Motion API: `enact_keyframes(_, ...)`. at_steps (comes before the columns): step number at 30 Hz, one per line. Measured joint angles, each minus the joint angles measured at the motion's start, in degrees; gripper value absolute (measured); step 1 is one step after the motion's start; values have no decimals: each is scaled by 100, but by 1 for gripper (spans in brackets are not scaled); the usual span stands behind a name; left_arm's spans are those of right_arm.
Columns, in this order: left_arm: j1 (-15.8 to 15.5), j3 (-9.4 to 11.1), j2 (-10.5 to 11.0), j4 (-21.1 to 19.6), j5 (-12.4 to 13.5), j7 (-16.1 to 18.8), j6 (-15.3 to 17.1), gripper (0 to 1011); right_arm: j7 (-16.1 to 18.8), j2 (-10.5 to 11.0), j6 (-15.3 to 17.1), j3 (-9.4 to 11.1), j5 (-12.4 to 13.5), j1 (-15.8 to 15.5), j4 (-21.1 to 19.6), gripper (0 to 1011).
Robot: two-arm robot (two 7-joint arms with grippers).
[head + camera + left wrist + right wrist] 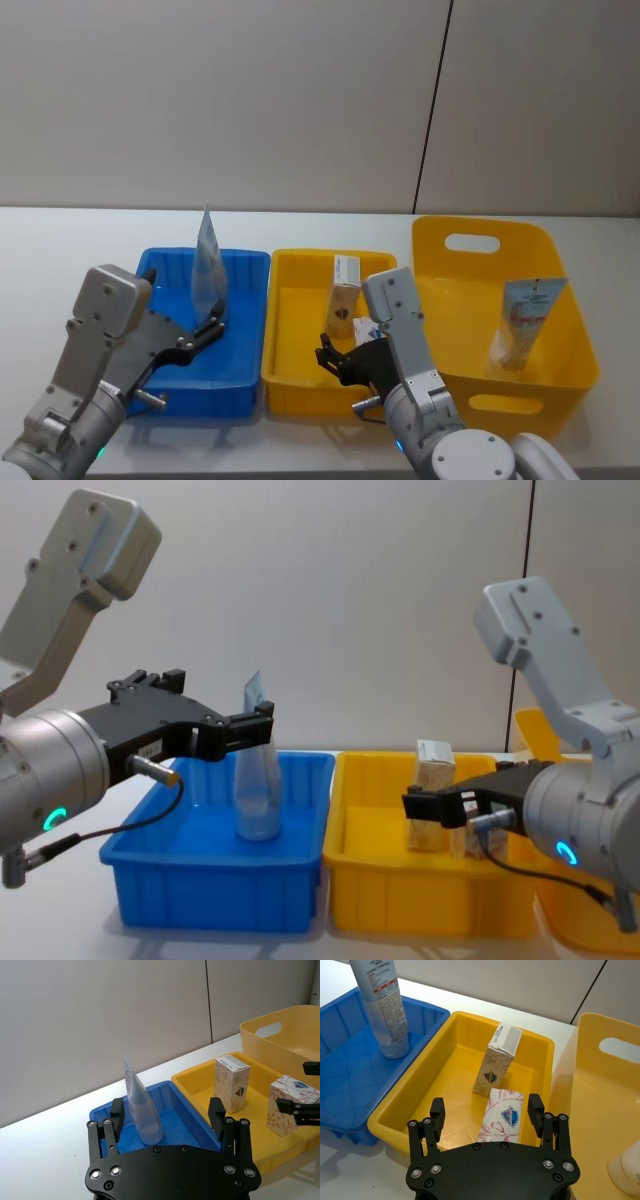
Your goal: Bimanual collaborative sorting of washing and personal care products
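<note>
A pale blue-white pouch [207, 265] stands upright in the blue bin [240, 375]. My left gripper [208, 332] hovers open at the bin's near side. The pouch [141, 1110] stands free just beyond its spread fingers. In the small yellow bin [300, 385] stand a taller beige carton [345, 290] and, nearer, a squat white carton with a red-blue pattern [502, 1120]. My right gripper [486, 1112] hangs open right over the squat carton, not touching it. A whitish squeeze tube [525, 320] leans in the big yellow bin [560, 250].
The three bins sit side by side along the white table's front edge, blue on the left and the deep handled yellow one on the right. A grey wall stands behind. Bare tabletop [80, 240] lies to the left and behind the bins.
</note>
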Motion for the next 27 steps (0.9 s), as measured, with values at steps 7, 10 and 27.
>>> enact_keyframes(7, 0, 0, 0, 0, 0, 0, 0, 1001, -1, -70, -1, 21, -38, 42, 146, 1003)
enact_keyframes(10, 0, 0, 0, 0, 0, 0, 0, 1001, -9, -87, -1, 32, -51, 47, 179, 1003)
enact_keyframes(27, 0, 0, 0, 0, 0, 0, 0, 1001, -54, -177, 73, 105, -127, 44, 332, 1003)
